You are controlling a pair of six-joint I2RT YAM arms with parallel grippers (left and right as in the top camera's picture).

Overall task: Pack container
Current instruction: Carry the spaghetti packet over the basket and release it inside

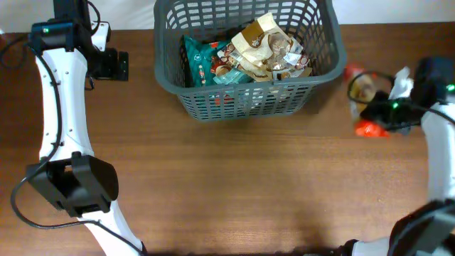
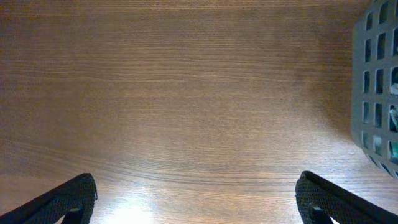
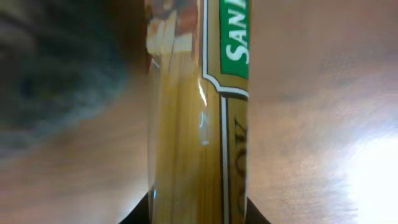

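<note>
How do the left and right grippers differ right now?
The left gripper stands wide open over bare table, holding nothing; the right gripper is closed on a packet. The left gripper is left of the basket, the right gripper on its right. Both are outside the basket.

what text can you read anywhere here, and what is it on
"SAN": white on the green label, cut off at the frame edge, on the packet.
Dark letters lower on it: cropped, unreadable.
Print on the packets in the basket: too small to read.
</note>
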